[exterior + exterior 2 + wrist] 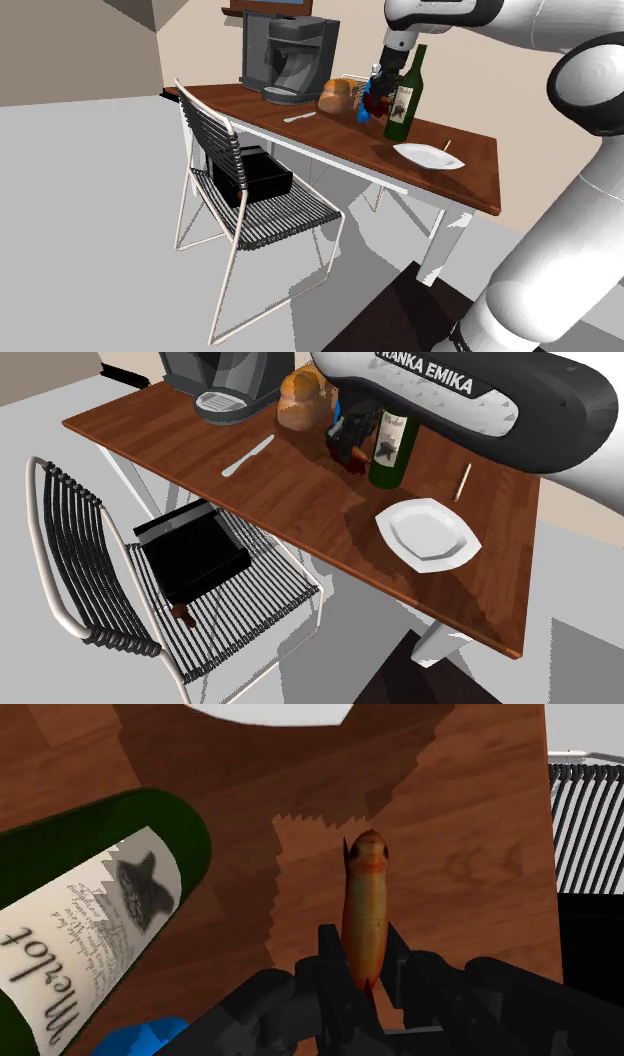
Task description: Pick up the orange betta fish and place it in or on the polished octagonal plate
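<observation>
Wrist view: the claw (365,974) is closed on the orange fish (365,904). Its two black fingers clasp the tail end, so the head projects forward, free of them (presumably a grip near one end leaves the body clear for setting down). The fish is slim, glossy and tapered, its orange darkening to brown along the sides. Just beside it stands the dark green wine bottle (110,904), smooth, round-shouldered and paper-labelled, so the claw works in the narrow space next to it. Whether the fish has left the wood cannot be told.

Second exterior view: the white octagonal plate (428,532), shallow and faceted, lies bare on the reddish-brown wood-grain worktop (300,502). It sits near the bottle, on the side away from the coffee machine (215,377). By this evidence the grasp is made, and the carry to the plate is not yet done.
</observation>
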